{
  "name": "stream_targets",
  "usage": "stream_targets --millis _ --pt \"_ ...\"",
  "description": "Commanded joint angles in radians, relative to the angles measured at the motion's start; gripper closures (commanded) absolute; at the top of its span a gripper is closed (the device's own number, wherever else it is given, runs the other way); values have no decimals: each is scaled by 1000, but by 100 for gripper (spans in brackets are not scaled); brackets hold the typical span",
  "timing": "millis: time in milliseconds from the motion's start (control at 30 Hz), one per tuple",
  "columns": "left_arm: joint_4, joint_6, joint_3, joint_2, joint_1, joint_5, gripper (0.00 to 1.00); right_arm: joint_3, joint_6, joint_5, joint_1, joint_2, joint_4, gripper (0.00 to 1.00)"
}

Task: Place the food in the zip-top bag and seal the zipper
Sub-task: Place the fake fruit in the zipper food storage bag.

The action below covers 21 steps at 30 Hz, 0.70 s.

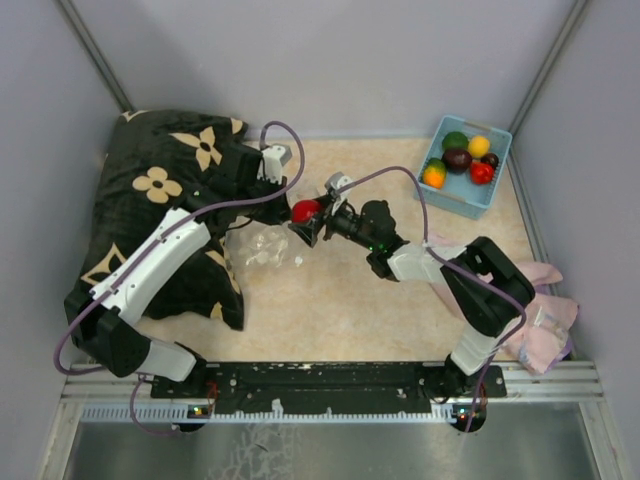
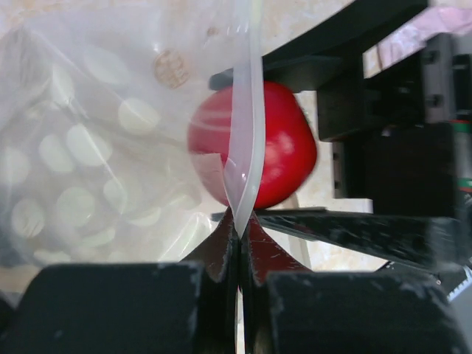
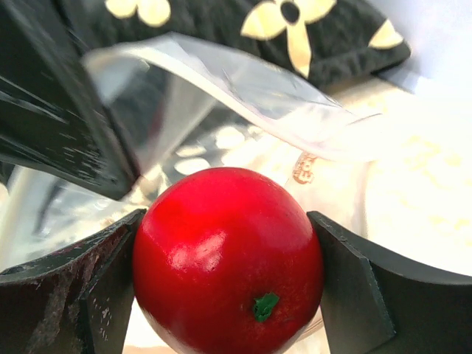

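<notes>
Overhead, two robot arms are meeting near the middle of a beige table (image 1: 340, 310). One clear bag (image 1: 265, 245) with white dots is hanging from the left gripper, beside the edge of one black floral pillow (image 1: 160, 180) that is filling the far left corner.

The left gripper (image 2: 240, 247) is reaching in over the pillow. Its two fingers are pressed together, pinching the zipper (image 2: 247, 133), one narrow clear strip along the bag's mouth. The strip is rising upright from the fingers, and the dotted plastic is billowing away to the left in the left wrist view.

The right gripper (image 3: 228, 284) is holding one red fruit (image 3: 221, 236), round and glossy with a small green stem mark. Its two dark fingers are standing wide apart, one touching each side of the fruit. The fruit is sitting right at the bag's open mouth, just behind the pinched strip. Whether it is already past the lip is hard to tell.

One light blue basket (image 1: 499, 176) is sitting in the far right corner, well apart from the bag. Six more toy foods are lying inside it: a green piece (image 1: 455, 140), a yellow piece (image 1: 479, 146), a maroon piece (image 1: 457, 159), an orange piece (image 1: 433, 176), a red piece (image 1: 481, 172) and a small dark piece (image 1: 490, 159).

One pink cloth (image 1: 545, 300) is lying crumpled at the near right, partly under the right arm.
</notes>
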Motion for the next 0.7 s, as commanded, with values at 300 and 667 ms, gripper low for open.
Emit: stream_targets --millis 300,667 --pt "73 -6 -30 -27 -2 193 100 41 2 -72 0 29 24 46" --pt "101 -41 -36 31 -4 274 100 -16 -29 -102 1 -35 51 41"
